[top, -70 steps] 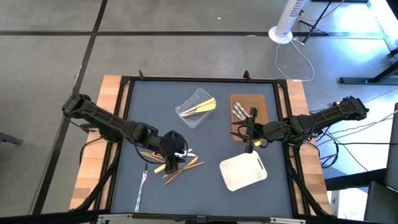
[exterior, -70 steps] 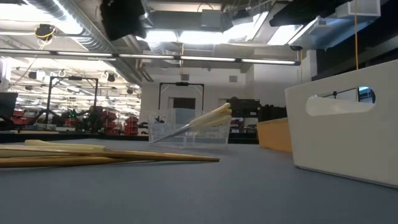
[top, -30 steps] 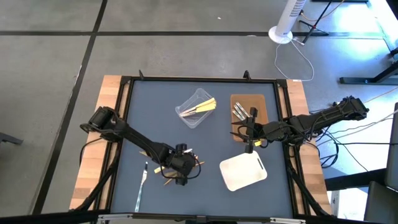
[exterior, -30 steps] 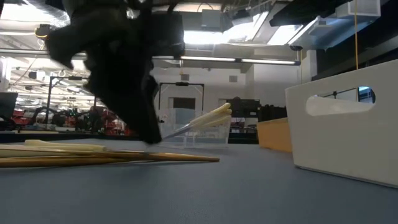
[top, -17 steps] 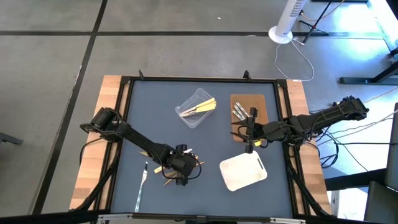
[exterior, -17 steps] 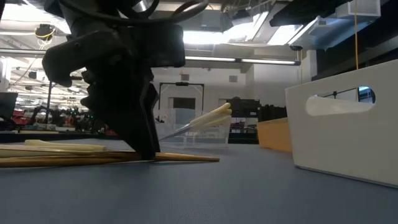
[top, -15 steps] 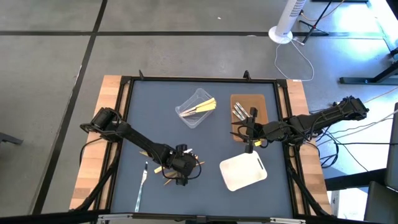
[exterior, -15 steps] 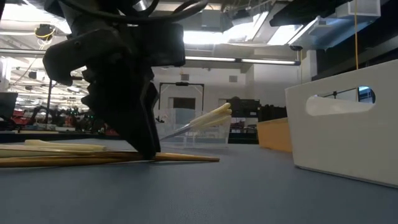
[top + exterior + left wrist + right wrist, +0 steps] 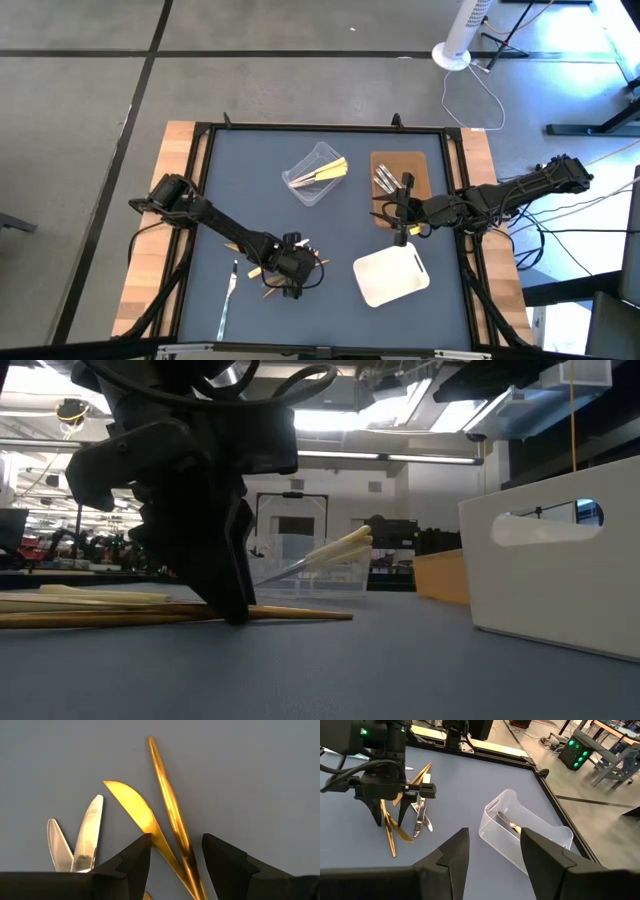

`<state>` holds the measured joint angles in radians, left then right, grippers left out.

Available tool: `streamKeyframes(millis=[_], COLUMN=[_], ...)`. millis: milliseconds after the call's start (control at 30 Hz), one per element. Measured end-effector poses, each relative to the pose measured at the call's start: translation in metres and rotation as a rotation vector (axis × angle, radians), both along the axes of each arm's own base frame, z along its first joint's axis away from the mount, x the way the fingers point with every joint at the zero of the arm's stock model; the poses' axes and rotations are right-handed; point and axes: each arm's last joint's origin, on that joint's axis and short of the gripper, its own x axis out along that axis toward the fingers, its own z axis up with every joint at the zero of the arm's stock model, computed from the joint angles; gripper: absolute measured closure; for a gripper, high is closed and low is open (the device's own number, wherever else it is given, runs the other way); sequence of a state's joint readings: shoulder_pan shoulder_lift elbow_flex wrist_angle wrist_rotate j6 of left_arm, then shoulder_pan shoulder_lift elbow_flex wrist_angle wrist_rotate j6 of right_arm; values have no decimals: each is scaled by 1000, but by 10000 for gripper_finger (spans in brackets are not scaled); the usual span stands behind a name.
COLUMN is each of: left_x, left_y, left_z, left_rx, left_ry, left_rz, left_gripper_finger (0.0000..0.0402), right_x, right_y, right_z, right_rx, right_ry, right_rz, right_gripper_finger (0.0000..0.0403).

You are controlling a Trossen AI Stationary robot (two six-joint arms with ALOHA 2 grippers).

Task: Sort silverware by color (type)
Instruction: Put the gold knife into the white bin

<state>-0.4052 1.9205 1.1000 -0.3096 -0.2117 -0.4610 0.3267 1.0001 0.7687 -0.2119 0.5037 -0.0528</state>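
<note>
You are partway through the sort. Several pale yellow utensils point(image 9: 328, 171) are already lying in the clear plastic tub point(image 9: 312, 175), and a few silver pieces point(image 9: 384, 180) are resting on the brown tray point(image 9: 412, 165) at the far right of the mat. The white tray point(image 9: 392, 275) is sitting with nothing visible on it. Still waiting: the loose heap of orange-brown utensils point(image 9: 316, 265) and pale ones near the front of the mat, plus a lone silver knife point(image 9: 228, 296) lying just to its left.

Your left gripper point(image 9: 289, 277) is standing right down on that heap. Its fingers point(image 9: 131, 862) are spread, straddling two gold-coloured pieces — a knife blade point(image 9: 131, 806) and a slim handle point(image 9: 170, 805) — without closing on them; two silver serrated knives point(image 9: 75, 840) are lying just beside. In the low view the gripper's tips are reaching the mat among the sticks.

Your right gripper point(image 9: 401, 210) is waiting over the near edge of the brown tray, fingers point(image 9: 451, 855) parted and holding nothing.

Against the earliest frame, the left arm is stretching further right and lower: it was hovering above the left part of the pile, at the top of the low camera's view, and is now planted at mat level. Over the last half second it is barely shifting. The right arm, the tub and both trays are sitting exactly as they were.
</note>
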Motion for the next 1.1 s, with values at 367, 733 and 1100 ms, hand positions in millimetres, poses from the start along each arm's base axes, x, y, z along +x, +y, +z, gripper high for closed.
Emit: streamKeyframes(millis=[367, 733, 1100], left_x=[0, -1, -1], left_y=[1, 1, 2], left_z=[1, 1, 1], left_rx=[28, 34, 39], left_ry=[-10, -11, -10], left_rz=[13, 16, 20], left_gripper_finger=[228, 284, 341], right_x=[0, 0, 0], right_y=[0, 0, 0], right_z=[0, 0, 0], right_rx=[0, 0, 0], right_ry=[0, 0, 0], right_rz=[0, 0, 0], right_gripper_finger=[235, 235, 235])
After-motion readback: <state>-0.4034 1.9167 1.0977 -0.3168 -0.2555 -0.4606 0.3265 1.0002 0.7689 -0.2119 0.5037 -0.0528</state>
